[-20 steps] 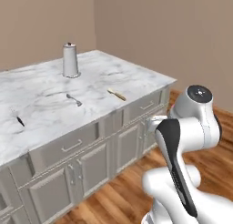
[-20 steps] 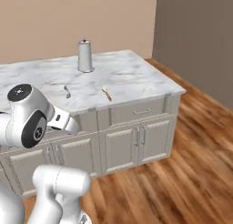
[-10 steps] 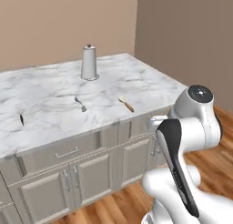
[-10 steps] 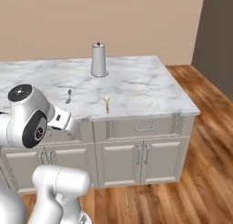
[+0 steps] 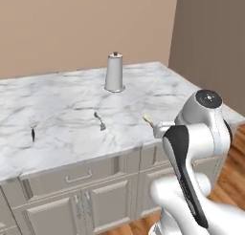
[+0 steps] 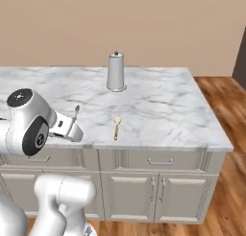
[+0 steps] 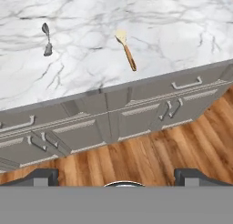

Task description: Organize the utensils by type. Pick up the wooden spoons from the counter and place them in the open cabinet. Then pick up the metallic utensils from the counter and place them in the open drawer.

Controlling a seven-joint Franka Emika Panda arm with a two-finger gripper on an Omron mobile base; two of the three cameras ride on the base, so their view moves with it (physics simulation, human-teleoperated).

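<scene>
The arm (image 5: 191, 148) is glossy white with rounded, bulbous segments. A dark grey round cap tops its upper joint, and a black strip runs down one link.

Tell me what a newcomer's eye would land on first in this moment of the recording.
Probably the tall grey canister standing alone toward the back of the white marble counter. Next, the wooden spoon lying near the counter's front edge, with the small silver spoon a little way off beside it. In the left base view a slim dark-handled utensil lies apart, far to the left.
</scene>
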